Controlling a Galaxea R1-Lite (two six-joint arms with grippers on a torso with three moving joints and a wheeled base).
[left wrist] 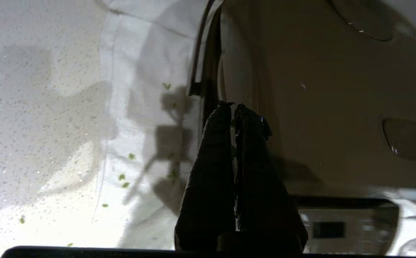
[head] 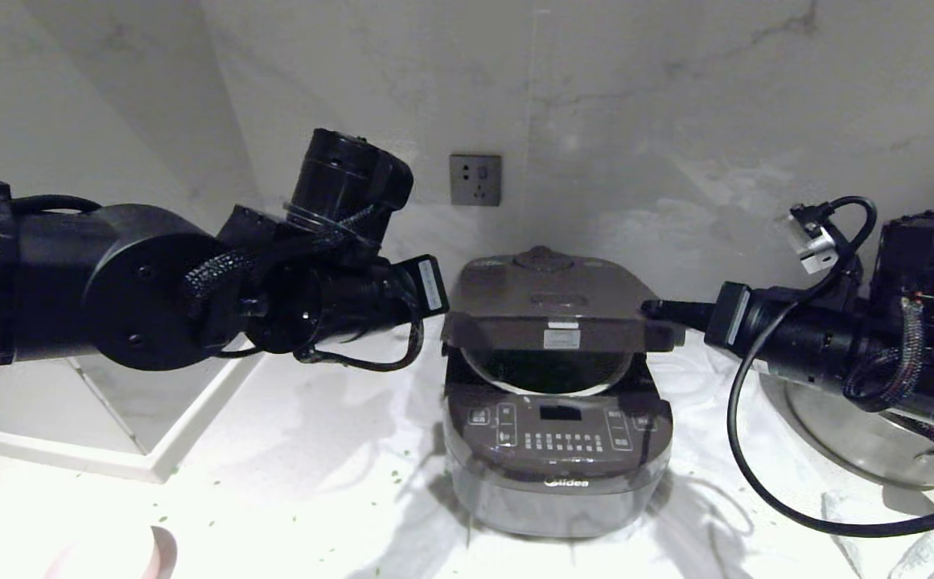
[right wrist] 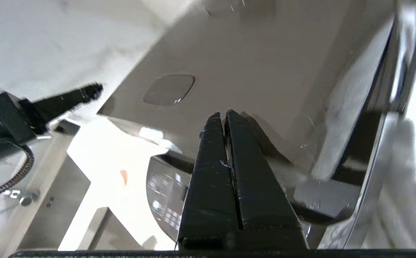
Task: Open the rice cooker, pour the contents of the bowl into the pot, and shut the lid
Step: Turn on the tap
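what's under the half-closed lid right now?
Under the lid of the rice cooker, only a dark sliver of the pot opening shows. The lid covers the rest, so its contents can't be seen.

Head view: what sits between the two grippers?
The half-lowered lid of the rice cooker. The left gripper is at its left edge, the right gripper at its right edge, both shut. The head view shows it.

i see a dark brown-grey rice cooker [head: 557,418] at frame centre, white markings on its panel. black arms left and right. white marble wall with grey veins; grey socket [head: 475,179] upper centre. green bits [left wrist: 125,181] speckle the white counter [head: 314,450]. pale pink bowl [head: 137,555] lower left.
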